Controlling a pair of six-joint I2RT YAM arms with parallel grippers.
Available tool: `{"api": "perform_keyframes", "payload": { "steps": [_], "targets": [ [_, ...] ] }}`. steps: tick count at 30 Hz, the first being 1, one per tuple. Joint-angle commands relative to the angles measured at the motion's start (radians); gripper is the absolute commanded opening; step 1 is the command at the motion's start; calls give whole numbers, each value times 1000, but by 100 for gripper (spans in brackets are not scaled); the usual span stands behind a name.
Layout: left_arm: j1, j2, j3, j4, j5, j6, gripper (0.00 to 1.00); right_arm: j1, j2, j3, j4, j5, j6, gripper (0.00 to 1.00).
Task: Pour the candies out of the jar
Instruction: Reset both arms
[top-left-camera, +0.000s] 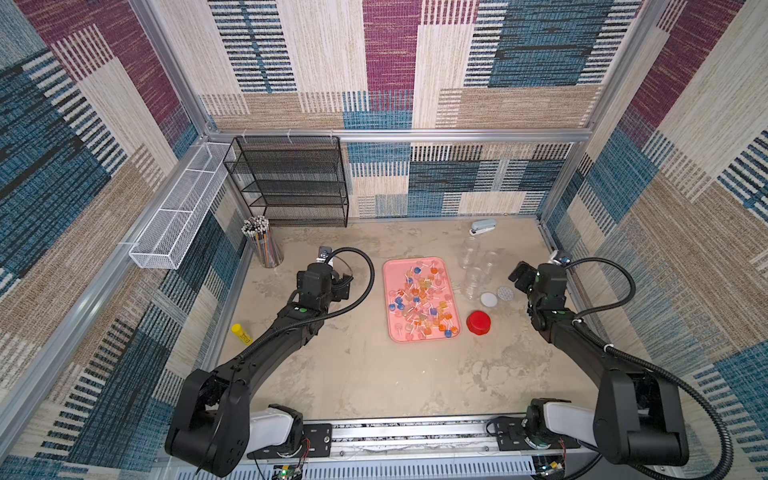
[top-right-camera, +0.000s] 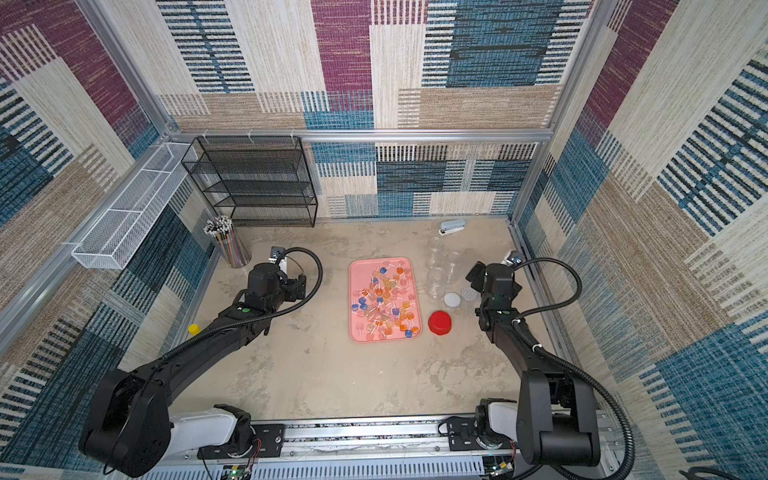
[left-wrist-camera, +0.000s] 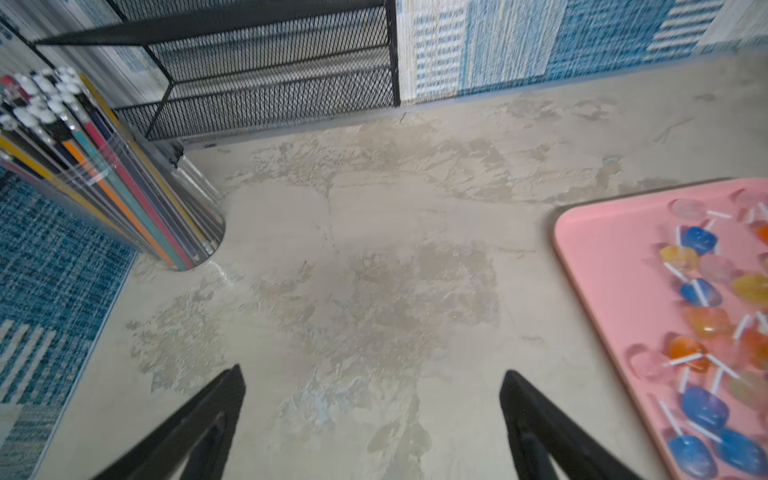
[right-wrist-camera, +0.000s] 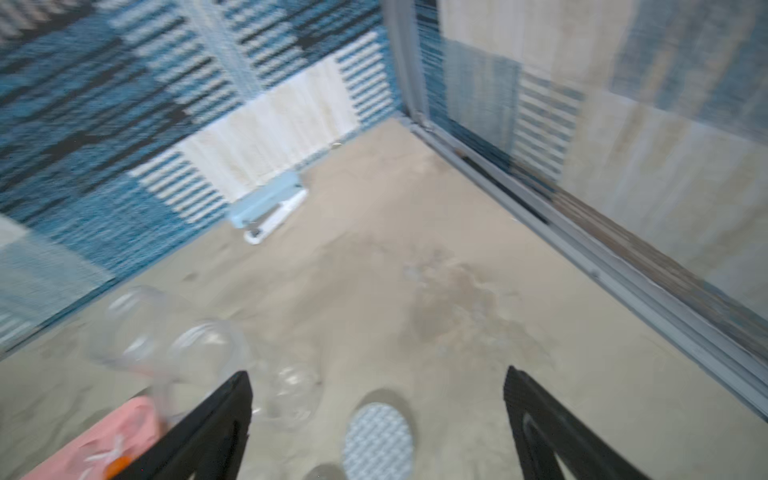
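Observation:
The candies (top-left-camera: 422, 303) (top-right-camera: 384, 301) lie spread over a pink tray (top-left-camera: 392, 274) (top-right-camera: 357, 274) in mid-table; the left wrist view shows their orange, blue and yellow heads (left-wrist-camera: 702, 316) on that tray (left-wrist-camera: 602, 257). Three clear jars stand empty just right of the tray, the nearest (top-left-camera: 476, 282) (top-right-camera: 436, 284) beside my right gripper (top-left-camera: 519, 276) (top-right-camera: 478, 276). They look blurred in the right wrist view (right-wrist-camera: 203, 353). The right gripper (right-wrist-camera: 378, 370) is open over bare table and holds nothing. My left gripper (top-left-camera: 344, 286) (top-right-camera: 297, 286) (left-wrist-camera: 374, 370) hangs open left of the tray.
A red lid (top-left-camera: 478, 322), a white lid (top-left-camera: 489, 299) and a patterned disc (top-left-camera: 505, 293) (right-wrist-camera: 378, 440) lie near the jars. A stapler (top-left-camera: 483, 227) sits at the back wall. A pencil cup (top-left-camera: 264, 245), black mesh shelf (top-left-camera: 291, 183) and yellow tube (top-left-camera: 242, 334) are on the left.

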Motion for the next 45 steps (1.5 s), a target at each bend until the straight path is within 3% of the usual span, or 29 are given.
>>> {"api": "perform_keyframes", "payload": {
  "steps": [1, 6, 10, 12, 16, 19, 22, 23, 27, 29, 32, 36, 38, 45],
  "targets": [
    [30, 10, -18, 41, -4, -33, 99, -10, 9, -120, 284, 114, 3, 96],
    [96, 18, -74, 115, 89, 0, 99, -10, 47, -303, 635, 72, -93, 94],
    [179, 34, -126, 227, 173, 33, 99, -10, 92, -314, 739, 58, -148, 94],
    [249, 52, -97, 170, 279, -5, 99, -10, 116, -336, 825, 32, -173, 100],
    [297, 47, -116, 202, 399, -2, 99, -9, 148, -332, 866, -40, -217, 100],
    [297, 48, -139, 209, 407, 3, 99, -7, 148, -357, 923, -96, -247, 100],
    [299, 94, -200, 301, 305, -8, 99, -4, 157, -364, 952, -153, -277, 100],
    [303, 80, -198, 267, 318, 1, 99, -4, 158, -364, 955, -161, -282, 100],
    [308, 54, -297, 481, 314, 40, 99, 5, 170, -359, 963, -189, -306, 100],
    [315, 52, -313, 508, 321, 52, 99, 23, 194, -348, 975, -221, -343, 100],
    [329, 132, -366, 713, 332, 51, 99, 50, 270, -309, 989, -271, -393, 100],
    [349, 239, -304, 710, 415, 68, 99, 54, 288, -360, 1084, -226, -385, 100],
    [367, 230, -257, 593, 455, 60, 99, 60, 285, -360, 1079, -219, -386, 99],
    [370, 233, -266, 619, 450, 57, 99, 63, 283, -359, 1073, -218, -389, 100]
  ]
}}
